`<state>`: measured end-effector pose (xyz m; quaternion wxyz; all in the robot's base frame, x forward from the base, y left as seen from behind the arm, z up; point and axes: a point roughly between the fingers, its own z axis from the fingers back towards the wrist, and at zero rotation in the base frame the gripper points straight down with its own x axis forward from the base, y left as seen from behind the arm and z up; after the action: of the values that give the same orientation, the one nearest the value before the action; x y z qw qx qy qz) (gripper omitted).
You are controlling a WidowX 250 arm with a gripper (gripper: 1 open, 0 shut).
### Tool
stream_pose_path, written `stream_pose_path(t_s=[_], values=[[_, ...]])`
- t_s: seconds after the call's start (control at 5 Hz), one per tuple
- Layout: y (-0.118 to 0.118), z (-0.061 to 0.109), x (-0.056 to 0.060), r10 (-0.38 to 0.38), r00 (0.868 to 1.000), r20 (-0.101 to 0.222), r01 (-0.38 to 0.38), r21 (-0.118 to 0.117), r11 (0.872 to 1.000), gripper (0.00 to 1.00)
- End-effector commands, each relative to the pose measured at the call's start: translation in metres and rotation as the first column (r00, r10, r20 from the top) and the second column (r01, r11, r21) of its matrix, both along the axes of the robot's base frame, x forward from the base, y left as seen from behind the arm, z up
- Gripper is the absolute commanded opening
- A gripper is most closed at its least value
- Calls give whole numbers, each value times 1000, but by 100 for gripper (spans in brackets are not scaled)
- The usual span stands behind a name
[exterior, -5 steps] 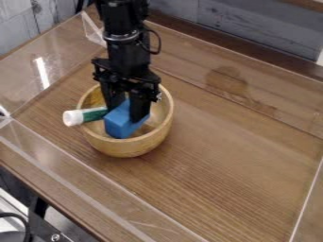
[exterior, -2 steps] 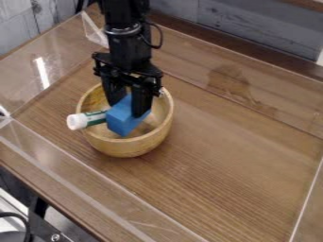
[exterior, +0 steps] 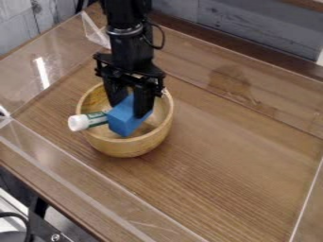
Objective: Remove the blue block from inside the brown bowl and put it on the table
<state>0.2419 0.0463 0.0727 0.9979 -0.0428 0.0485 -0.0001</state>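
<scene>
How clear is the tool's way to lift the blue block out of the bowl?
Probably clear: the tool is shut on the blue block, nothing above. The marker leans beside it.

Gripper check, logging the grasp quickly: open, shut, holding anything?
Gripper: shut on the blue block, over the brown bowl.

The round light-brown wooden bowl sits on the left half of the brown wood-grain table. Inside it, the small blue rectangular block stands apparently just right of the green-and-white marker, below the black gripper.
</scene>
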Motion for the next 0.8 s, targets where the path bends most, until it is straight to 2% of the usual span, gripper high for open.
stream_pose_path(t_s=[0.0,0.6], values=[[1,22,12,3,996,88,-4,21,1000,0],[-4,28,14,10,995,94,-11,17,1000,0]])
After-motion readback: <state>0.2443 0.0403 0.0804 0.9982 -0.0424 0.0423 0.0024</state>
